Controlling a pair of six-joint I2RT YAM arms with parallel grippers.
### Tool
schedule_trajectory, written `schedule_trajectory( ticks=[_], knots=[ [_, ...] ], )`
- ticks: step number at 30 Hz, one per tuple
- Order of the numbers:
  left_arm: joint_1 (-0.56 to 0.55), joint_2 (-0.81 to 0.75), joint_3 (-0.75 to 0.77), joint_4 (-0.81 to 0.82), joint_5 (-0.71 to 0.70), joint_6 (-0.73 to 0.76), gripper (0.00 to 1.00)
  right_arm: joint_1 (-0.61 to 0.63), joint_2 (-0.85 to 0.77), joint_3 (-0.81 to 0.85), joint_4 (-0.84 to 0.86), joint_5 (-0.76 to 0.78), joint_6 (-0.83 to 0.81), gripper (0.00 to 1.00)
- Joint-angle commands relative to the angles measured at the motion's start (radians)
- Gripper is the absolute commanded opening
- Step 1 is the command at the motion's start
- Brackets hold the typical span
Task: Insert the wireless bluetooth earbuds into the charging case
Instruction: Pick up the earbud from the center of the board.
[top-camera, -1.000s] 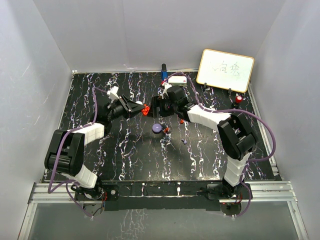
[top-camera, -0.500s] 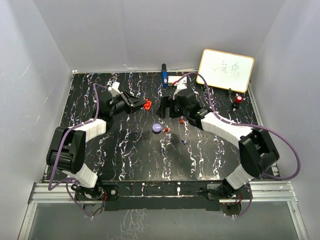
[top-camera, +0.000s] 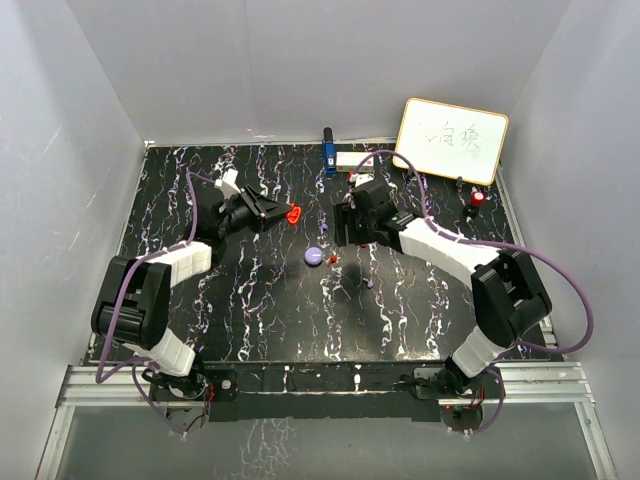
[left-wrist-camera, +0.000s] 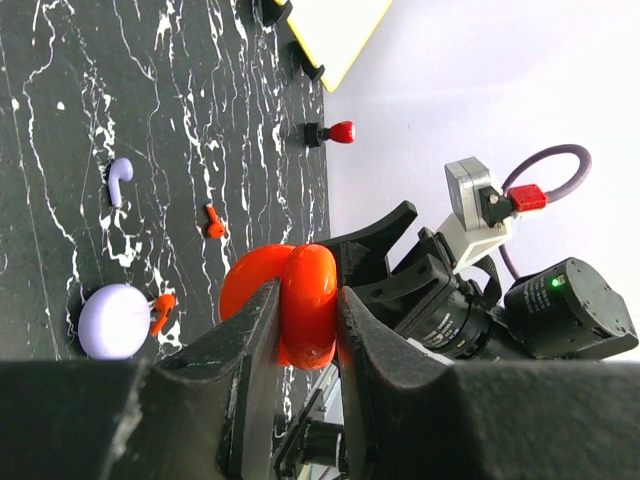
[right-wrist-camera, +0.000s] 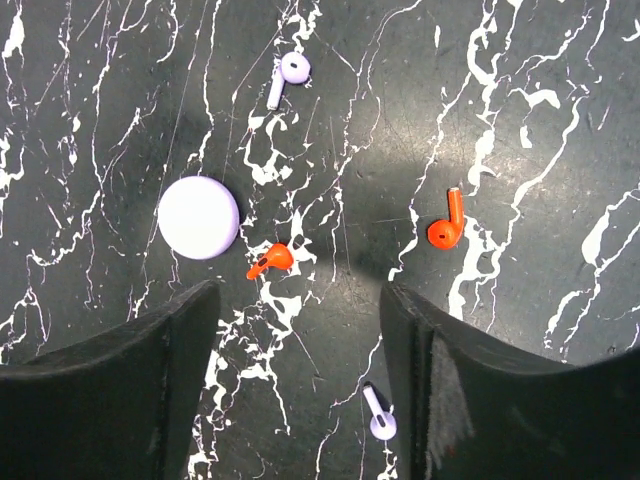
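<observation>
L gripper (left-wrist-camera: 306, 318): jaws pinching orange case (left-wrist-camera: 262, 280), off table (top-camera: 250, 320). R gripper (right-wrist-camera: 300, 310): jaws spread, near purple case (right-wrist-camera: 198, 217). Just beside purple case: orange earbud (right-wrist-camera: 270, 262); 2nd orange earbud (right-wrist-camera: 446, 228), purple earbud (right-wrist-camera: 288, 75), 2nd purple earbud (right-wrist-camera: 378, 420) farther off.

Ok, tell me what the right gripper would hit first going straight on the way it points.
Probably bare table, between the orange earbuds; depth is unclear, so the open right gripper might clip the pale earbud by its finger.

Dark handwritten marks on the whiteboard (top-camera: 451, 140) are too small to read.
</observation>
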Motion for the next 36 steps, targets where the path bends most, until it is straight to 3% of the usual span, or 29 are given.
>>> schedule_trajectory(
  ticks=[1,7,18,36],
  knots=[
    [0.004,-0.074,-0.038,0.013,0.002,0.004,0.0,0.004,-0.014,0.025,-0.026,-0.008,0.01,0.6],
    [0.003,-0.085,-0.061,0.02,0.0,0.0,0.0,0.015,0.054,0.043,-0.052,-0.066,0.047,0.56],
    [0.004,-0.098,-0.075,0.011,0.002,0.005,0.0,0.006,0.115,0.077,-0.074,0.178,0.048,0.6],
    [0.004,-0.094,-0.088,0.011,0.0,0.003,0.0,-0.033,0.184,0.019,0.07,0.264,-0.033,0.54]
  ],
)
